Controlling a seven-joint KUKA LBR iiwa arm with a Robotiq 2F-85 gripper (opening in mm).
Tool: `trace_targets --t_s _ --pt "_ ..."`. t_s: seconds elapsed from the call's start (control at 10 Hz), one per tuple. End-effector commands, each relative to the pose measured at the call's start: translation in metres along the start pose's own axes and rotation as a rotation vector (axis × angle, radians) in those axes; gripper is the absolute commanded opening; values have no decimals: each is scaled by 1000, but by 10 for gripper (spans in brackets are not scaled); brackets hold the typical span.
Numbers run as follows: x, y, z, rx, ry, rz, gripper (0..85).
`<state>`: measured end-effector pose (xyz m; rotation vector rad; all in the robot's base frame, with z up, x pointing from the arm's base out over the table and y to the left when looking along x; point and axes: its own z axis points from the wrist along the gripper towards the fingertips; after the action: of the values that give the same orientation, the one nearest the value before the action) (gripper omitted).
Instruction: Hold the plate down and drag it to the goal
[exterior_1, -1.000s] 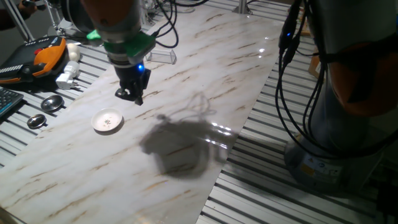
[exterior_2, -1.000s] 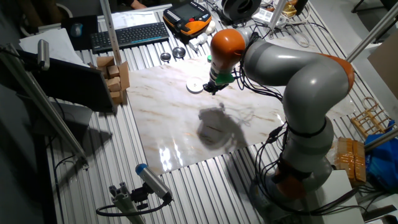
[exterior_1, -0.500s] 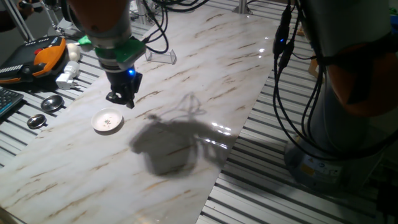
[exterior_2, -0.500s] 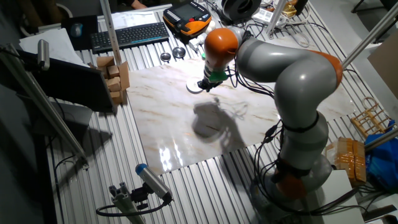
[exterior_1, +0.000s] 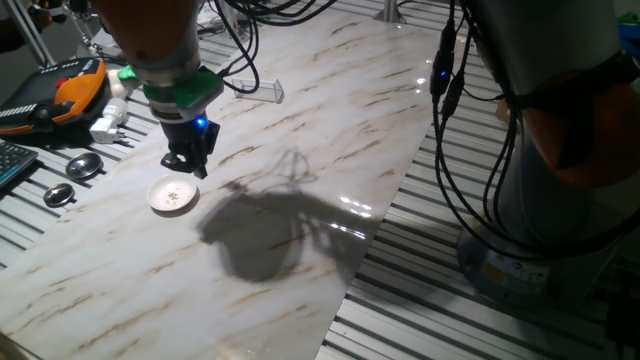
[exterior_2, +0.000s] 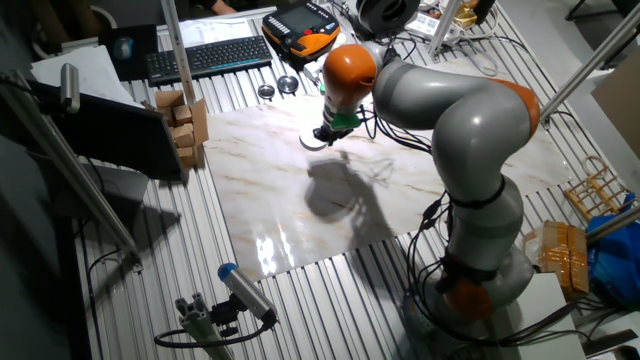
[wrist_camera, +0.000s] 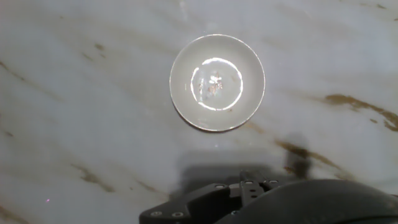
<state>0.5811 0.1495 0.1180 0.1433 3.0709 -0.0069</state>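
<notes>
The plate (exterior_1: 174, 196) is a small white dish with brownish specks, lying on the marble board near its left edge. It also shows in the other fixed view (exterior_2: 313, 140) and fills the upper middle of the hand view (wrist_camera: 217, 82). My gripper (exterior_1: 190, 166) hangs just right of and above the plate, apart from it, fingers together and holding nothing. In the hand view the gripper (wrist_camera: 249, 185) sits at the bottom edge, below the plate. The goal (exterior_1: 257, 91), a clear plastic bracket, stands farther back on the board.
Two grey metal discs (exterior_1: 84, 166) (exterior_1: 60, 195) lie on the slatted table left of the board. An orange-black pendant (exterior_1: 68, 96) and a white plug (exterior_1: 108, 125) sit behind them. Cables (exterior_1: 452, 110) hang at the board's right edge. Small cardboard boxes (exterior_2: 185, 120) stand beside the board.
My gripper has moved left across the board and now hovers close beside the plate. The plate has not moved.
</notes>
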Motion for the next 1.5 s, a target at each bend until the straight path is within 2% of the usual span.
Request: trace_targets --t_s 0.0,0.3,0.5,0.7,1.4 --pt "-2 1 -1 0 4 0 0" --pt "-8 2 -3 6 11 5 0" --pt "-14 7 4 14 7 17 0" --pt "-19 5 9 6 11 12 0" --pt "-24 18 25 15 22 33 0"
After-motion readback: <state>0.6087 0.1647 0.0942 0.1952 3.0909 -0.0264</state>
